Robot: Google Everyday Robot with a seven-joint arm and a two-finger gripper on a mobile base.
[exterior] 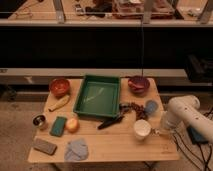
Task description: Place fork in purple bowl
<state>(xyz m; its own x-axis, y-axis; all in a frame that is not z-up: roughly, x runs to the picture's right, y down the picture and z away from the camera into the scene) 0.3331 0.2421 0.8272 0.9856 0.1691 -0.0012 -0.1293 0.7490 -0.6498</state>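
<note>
The purple bowl stands at the table's back right, dark maroon, with nothing pale in it. My white arm reaches in from the right. Its gripper is low at the table's right edge, just right of the white cup. I cannot make out the fork; whatever lies under the gripper's tip is hidden by the arm, so I cannot tell whether anything is held.
A green tray with a pale green utensil sits mid-table. An orange bowl stands back left and a blue cup is near the arm. A black-handled utensil, sponges, a fruit, a metal cup and a blue cloth fill the front.
</note>
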